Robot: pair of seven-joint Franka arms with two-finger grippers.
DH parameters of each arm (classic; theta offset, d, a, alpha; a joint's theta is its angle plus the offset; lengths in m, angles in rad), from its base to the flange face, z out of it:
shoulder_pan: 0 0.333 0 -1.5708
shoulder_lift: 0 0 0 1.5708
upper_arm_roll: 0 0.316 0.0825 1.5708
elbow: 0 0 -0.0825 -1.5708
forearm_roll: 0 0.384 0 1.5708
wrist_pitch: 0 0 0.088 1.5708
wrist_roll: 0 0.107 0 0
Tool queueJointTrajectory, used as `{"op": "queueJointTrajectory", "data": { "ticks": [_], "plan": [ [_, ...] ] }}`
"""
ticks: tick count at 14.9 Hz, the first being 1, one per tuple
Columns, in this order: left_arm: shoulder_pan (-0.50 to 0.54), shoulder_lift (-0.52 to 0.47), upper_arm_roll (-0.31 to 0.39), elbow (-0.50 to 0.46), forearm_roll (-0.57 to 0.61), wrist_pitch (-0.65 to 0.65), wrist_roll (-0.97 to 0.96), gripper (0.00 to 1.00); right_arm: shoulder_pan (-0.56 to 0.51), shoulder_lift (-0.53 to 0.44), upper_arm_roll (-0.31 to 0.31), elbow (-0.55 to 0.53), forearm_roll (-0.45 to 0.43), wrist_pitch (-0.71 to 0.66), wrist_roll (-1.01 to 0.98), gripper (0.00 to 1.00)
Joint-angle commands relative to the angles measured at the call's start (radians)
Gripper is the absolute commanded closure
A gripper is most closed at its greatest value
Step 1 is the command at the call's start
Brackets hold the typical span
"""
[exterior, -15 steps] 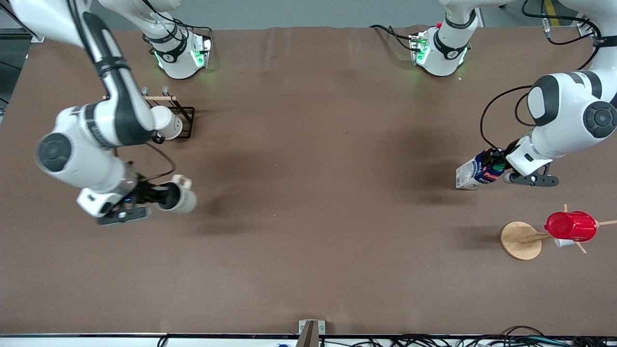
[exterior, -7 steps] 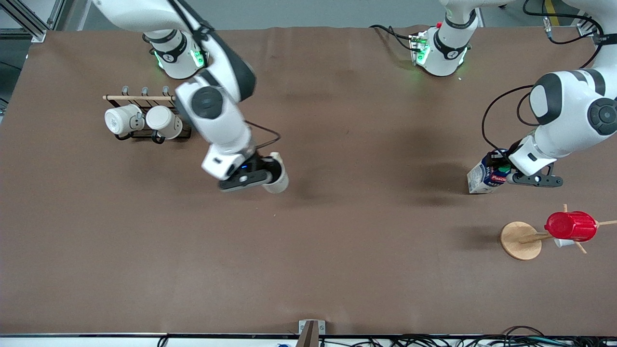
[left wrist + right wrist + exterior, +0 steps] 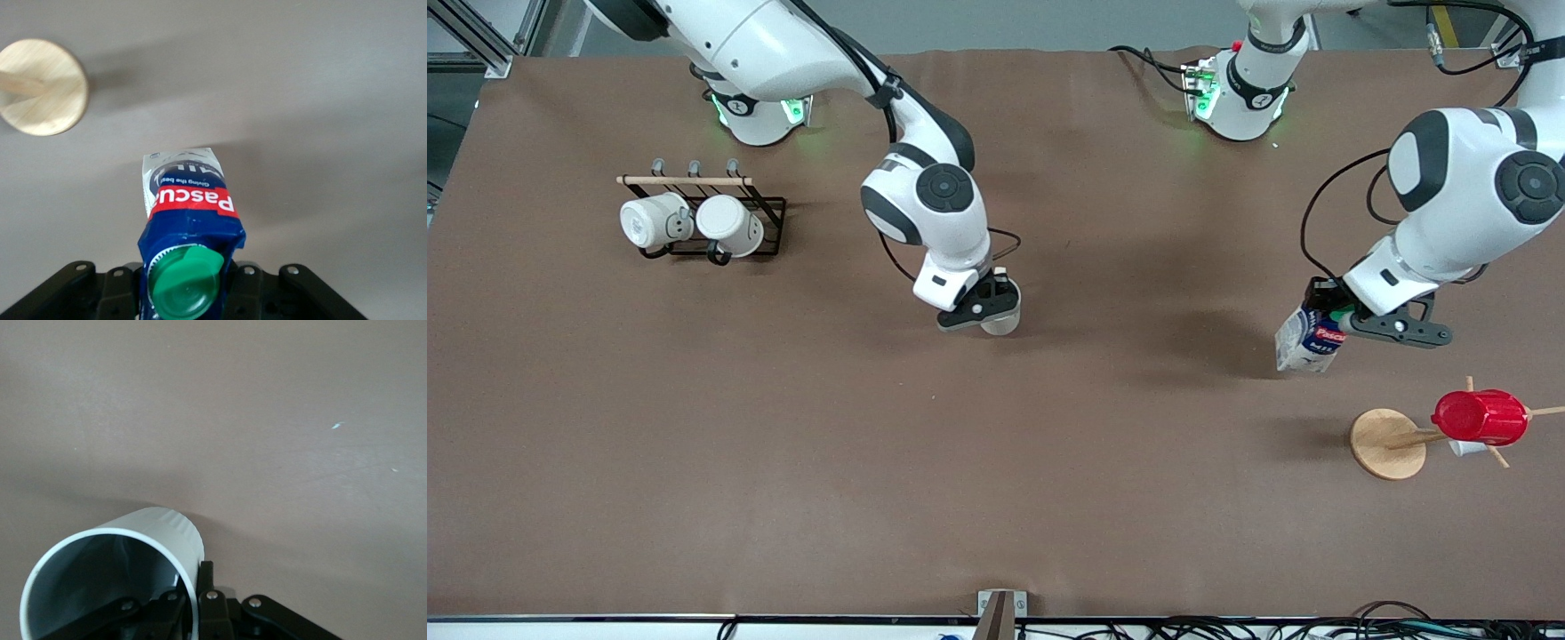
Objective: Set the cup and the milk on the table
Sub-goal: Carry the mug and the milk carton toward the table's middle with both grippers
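Observation:
My right gripper (image 3: 996, 307) is shut on the rim of the cream-white cup (image 3: 1001, 322) over the middle of the brown table (image 3: 996, 462). In the right wrist view the cup (image 3: 113, 577) shows its grey inside, one finger inside the wall and one outside. My left gripper (image 3: 1334, 311) is shut on the top of the milk (image 3: 1305, 336), a tilted navy and white carton, over the left arm's end of the table. In the left wrist view the milk (image 3: 190, 220) shows its red band and green cap (image 3: 183, 283).
A black wire rack (image 3: 769, 218) with two bright white mugs (image 3: 694, 224) stands near the right arm's base. A wooden mug tree (image 3: 1387, 443) carrying a red ribbed cup (image 3: 1480, 416) stands nearer the front camera than the milk.
The right arm has swung from its own end of the table toward the middle with the cup and turned it more upright. The left gripper has tilted the milk and shifted it slightly.

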Motion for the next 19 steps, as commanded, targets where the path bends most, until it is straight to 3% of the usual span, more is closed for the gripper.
{"op": "queueJointTrajectory", "data": {
  "ticks": [1,4,5,7,8,9,10,12,16,17,19],
  "plan": [
    [0.001,0.002,-0.093,0.036,-0.016,-0.032,-0.072,0.84,0.015,0.031,-0.002,0.026,-0.075,-0.003,0.064,0.95],
    [-0.001,0.031,-0.214,0.065,-0.018,-0.032,-0.202,0.84,0.023,0.049,-0.002,0.026,-0.136,0.043,0.124,0.90],
    [-0.001,0.052,-0.252,0.087,-0.019,-0.032,-0.242,0.84,0.023,0.050,-0.002,0.026,-0.138,0.043,0.124,0.82],
    [-0.001,0.107,-0.331,0.122,-0.059,-0.032,-0.310,0.83,0.023,0.050,-0.002,0.026,-0.138,0.043,0.124,0.43],
    [-0.003,0.133,-0.363,0.137,-0.079,-0.032,-0.339,0.83,0.023,0.050,-0.002,0.026,-0.138,0.043,0.124,0.28],
    [-0.006,0.163,-0.390,0.162,-0.087,-0.032,-0.368,0.83,0.022,0.045,-0.001,0.026,-0.136,0.039,0.124,0.06],
    [-0.010,0.198,-0.417,0.191,-0.085,-0.032,-0.400,0.83,0.016,0.036,0.001,0.026,-0.133,0.031,0.124,0.00],
    [-0.025,0.284,-0.466,0.255,-0.072,-0.029,-0.490,0.83,-0.027,-0.025,0.022,0.017,-0.127,0.016,0.121,0.00],
    [-0.084,0.414,-0.483,0.367,-0.058,-0.018,-0.566,0.83,-0.141,-0.228,0.027,0.012,-0.124,-0.186,0.126,0.00],
    [-0.102,0.439,-0.481,0.392,-0.053,-0.017,-0.595,0.83,-0.176,-0.272,0.028,0.014,-0.107,-0.229,0.124,0.00],
    [-0.130,0.489,-0.483,0.429,0.049,-0.015,-0.714,0.83,-0.288,-0.379,0.025,0.017,0.009,-0.280,0.112,0.00]
  ]
}}
